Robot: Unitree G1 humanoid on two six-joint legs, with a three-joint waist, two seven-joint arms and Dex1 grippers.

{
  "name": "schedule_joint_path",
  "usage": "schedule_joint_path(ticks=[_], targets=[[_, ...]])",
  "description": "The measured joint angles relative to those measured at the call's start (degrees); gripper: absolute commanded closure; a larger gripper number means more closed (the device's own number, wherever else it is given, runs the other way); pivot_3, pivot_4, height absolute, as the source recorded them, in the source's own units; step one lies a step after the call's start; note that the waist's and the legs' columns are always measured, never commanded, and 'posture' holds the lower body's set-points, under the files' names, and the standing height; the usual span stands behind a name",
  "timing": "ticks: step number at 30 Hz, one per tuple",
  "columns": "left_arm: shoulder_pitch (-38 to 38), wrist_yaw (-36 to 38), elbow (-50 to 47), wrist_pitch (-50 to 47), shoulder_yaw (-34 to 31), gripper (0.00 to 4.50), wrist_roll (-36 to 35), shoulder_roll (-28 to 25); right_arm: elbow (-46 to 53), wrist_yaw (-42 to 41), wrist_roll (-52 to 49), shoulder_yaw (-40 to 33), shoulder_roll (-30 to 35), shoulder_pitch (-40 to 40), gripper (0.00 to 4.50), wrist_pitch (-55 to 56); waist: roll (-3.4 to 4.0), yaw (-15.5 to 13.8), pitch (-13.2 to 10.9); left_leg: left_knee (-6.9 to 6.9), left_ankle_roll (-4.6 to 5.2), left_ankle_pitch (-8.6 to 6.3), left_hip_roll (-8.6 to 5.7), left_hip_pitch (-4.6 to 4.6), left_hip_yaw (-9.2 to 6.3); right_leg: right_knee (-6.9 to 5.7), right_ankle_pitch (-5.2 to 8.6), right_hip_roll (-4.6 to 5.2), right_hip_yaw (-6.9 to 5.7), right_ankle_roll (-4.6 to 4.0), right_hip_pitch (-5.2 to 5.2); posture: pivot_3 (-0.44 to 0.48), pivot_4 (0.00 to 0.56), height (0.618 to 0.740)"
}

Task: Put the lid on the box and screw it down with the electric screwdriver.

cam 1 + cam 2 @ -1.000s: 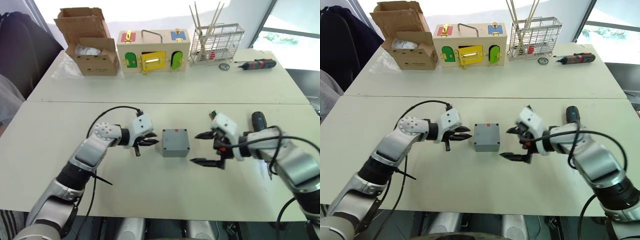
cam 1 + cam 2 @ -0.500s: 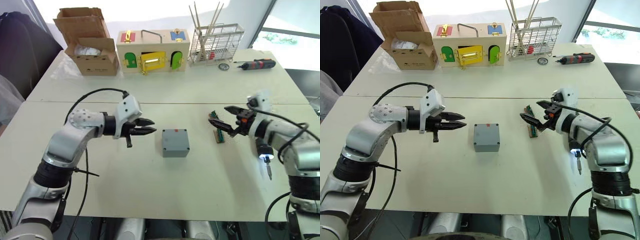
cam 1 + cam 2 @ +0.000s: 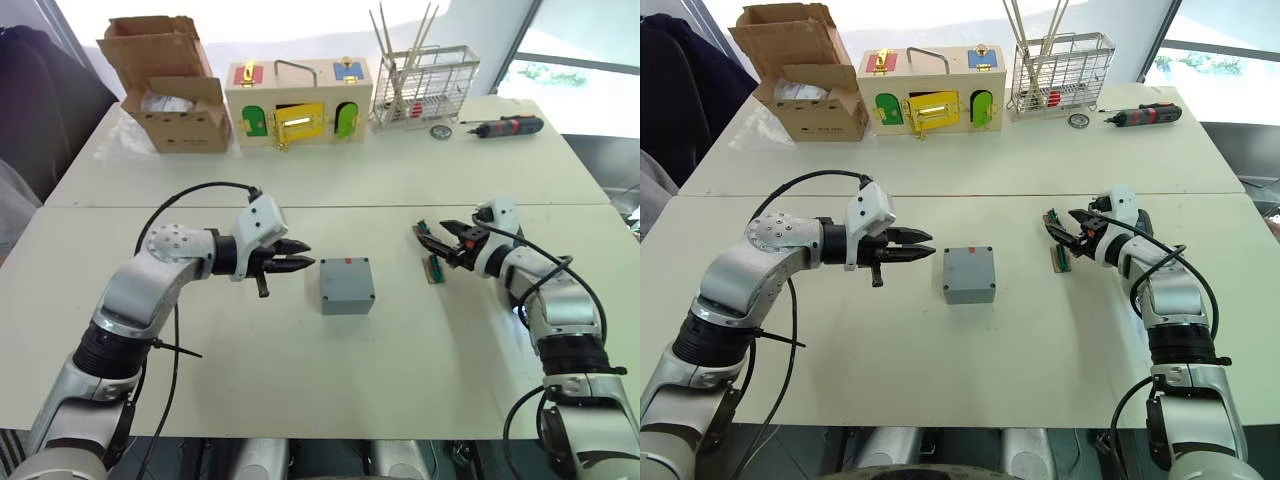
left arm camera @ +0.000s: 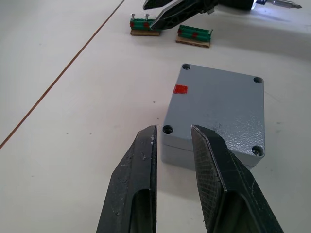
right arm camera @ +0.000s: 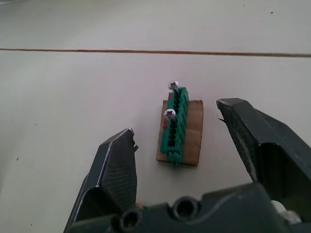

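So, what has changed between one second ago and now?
The left gripper rose beside the small grey plastic box; the open right gripper drew away to the robot's right, over the green screw holder. The box, its lid on, stayed put.

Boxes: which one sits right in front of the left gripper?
The small grey box, just off the left gripper's tips. The cardboard box and wooden box stand on the far table.

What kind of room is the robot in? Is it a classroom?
Probably a robot test lab or workshop. White tables hold practice things: a wooden box with coloured doors, a wire rack, a red-and-black screwdriver and a grey box.
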State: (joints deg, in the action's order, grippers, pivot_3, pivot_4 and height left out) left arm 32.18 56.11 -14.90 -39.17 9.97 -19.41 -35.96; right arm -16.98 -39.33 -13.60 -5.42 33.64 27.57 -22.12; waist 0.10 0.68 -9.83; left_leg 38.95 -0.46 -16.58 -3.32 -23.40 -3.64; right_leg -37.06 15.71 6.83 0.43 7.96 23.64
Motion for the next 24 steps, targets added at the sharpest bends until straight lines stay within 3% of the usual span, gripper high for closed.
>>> schedule_joint_path(ticks=[1, 4, 9, 24], targets=[[0.0, -0.1, 0.0, 0.0, 0.0, 3.42, 0.0, 0.0, -0.2, 0.1, 0.0, 0.0, 0.0, 0.0, 1.35, 0.2, 0.0, 0.0, 0.0, 0.0, 0.0, 0.0, 0.0, 0.0, 0.0, 0.0, 0.0, 0.0, 0.0, 0.0, 0.0, 0.0, 0.15, 0.731], [0.0, -0.1, 0.0, 0.0, 0.0, 3.42, 0.0, 0.0, -0.5, 0.5, 0.0, 0.0, -0.1, 0.0, 2.14, 0.7, 0.0, 0.0, 0.0, -0.01, 0.0, 0.0, 0.0, 0.0, 0.0, 0.0, 0.0, 0.0, 0.0, 0.0, 0.0, 0.0, 0.15, 0.731], [-0.1, -0.2, 0.0, 0.3, 0.4, 3.42, 0.0, 0.1, -0.7, 1.8, -0.1, -0.1, -1.9, 0.9, 4.48, 1.1, 0.0, 0.1, 0.0, -0.01, 0.0, 0.0, 0.0, 0.0, 0.0, 0.0, 0.0, 0.0, 0.0, 0.0, 0.01, 0.0, 0.15, 0.731], [-0.1, -1.0, 0.1, 1.1, 0.6, 3.42, 0.2, 0.1, 0.1, 3.2, -0.2, -0.2, -2.7, 1.1, 4.48, 0.7, 0.0, 0.1, 0.0, -0.02, 0.0, 0.0, -0.01, 0.0, 0.0, -0.01, 0.0, 0.0, 0.01, 0.0, 0.02, 0.0, 0.15, 0.731]])
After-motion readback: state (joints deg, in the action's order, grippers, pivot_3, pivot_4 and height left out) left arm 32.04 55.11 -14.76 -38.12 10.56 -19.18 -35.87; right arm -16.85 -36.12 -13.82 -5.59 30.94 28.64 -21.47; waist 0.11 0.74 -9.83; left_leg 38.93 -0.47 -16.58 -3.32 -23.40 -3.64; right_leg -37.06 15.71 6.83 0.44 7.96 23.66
